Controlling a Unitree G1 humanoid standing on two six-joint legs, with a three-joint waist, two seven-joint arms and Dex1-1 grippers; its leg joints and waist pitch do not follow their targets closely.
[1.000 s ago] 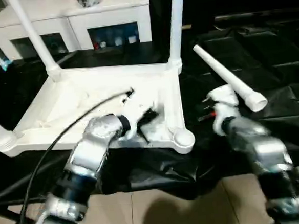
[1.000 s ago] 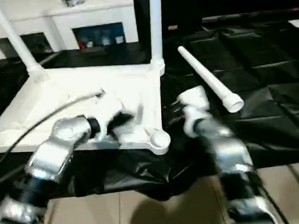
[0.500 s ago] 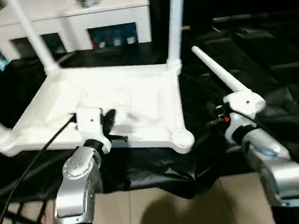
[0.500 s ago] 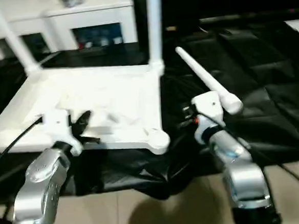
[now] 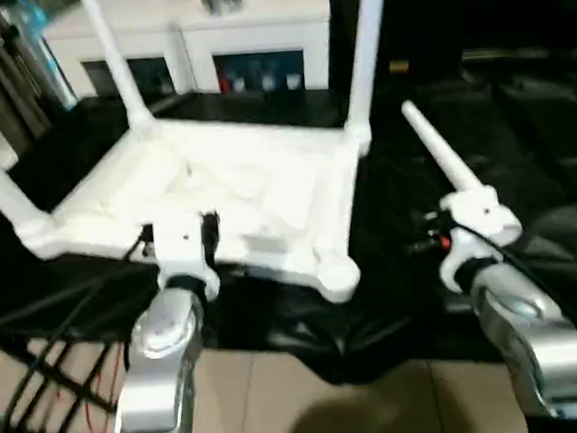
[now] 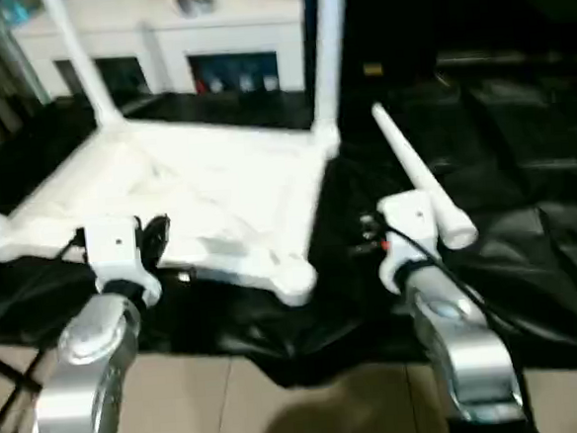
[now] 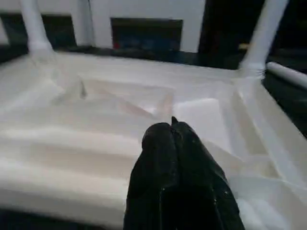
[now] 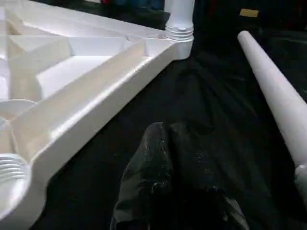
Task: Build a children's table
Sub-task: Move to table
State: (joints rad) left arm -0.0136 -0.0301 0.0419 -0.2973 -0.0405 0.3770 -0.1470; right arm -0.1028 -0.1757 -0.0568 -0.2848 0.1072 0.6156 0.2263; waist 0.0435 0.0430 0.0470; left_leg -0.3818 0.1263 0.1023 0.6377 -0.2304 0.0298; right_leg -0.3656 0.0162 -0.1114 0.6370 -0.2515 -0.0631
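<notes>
The tabletop (image 5: 218,197) lies upside down on black sheeting (image 5: 522,160), ribs up, with three legs (image 5: 361,53) standing in its sockets. The left gripper (image 7: 175,132), fingers pressed together and holding nothing, sits just short of its near edge. The right gripper (image 8: 163,139), likewise closed and empty, hangs over the sheeting between the tabletop's empty corner socket (image 8: 9,167) and the loose fourth leg (image 8: 278,96).

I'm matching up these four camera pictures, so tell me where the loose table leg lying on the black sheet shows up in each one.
Left eye: loose leg lies right of centre, beside the tabletop.
Right eye: same leg, right of centre.
Left wrist: its tip at the right edge.
Right wrist: along the right side.
Shared landmark: the upright leg in the tabletop's far right corner.
</notes>
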